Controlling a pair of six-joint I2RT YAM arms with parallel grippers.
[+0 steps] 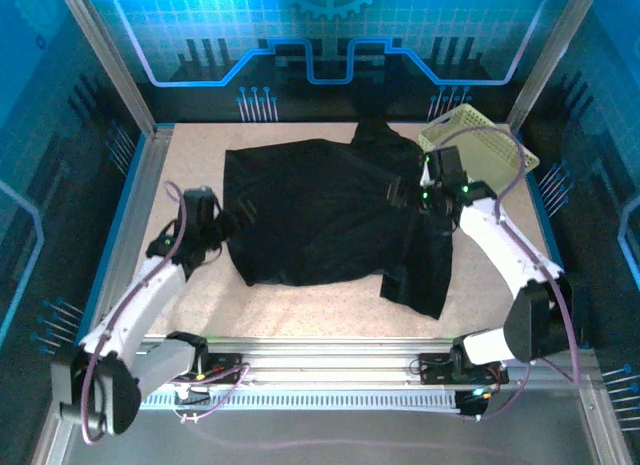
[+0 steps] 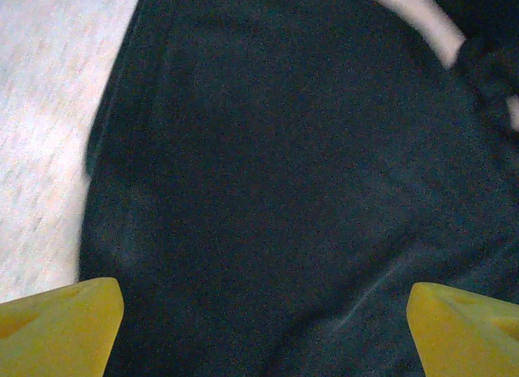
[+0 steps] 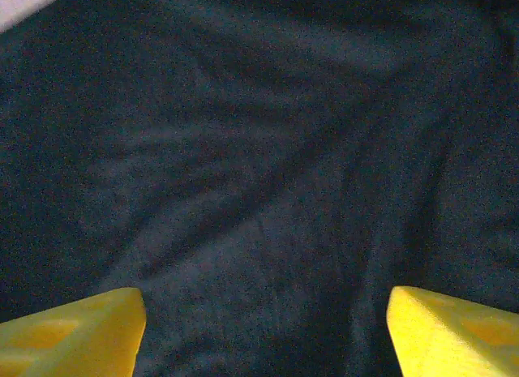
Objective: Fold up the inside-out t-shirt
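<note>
The t-shirt is lying spread across the bench. The left hand and right hand are hovering over its sides, both spread wide, seemingly lining up a grasp; pinching the edges is looking next.

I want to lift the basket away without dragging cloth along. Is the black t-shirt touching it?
Cannot tell. In the top view the t-shirt reaches the left corner of the basket with no visible gap, but actual contact isn't plain.

Black t-shirt: one. Lattice basket: one. Table: one. Robot arms: two, left arm, right arm. Grippers: two, left gripper, right gripper.
</note>
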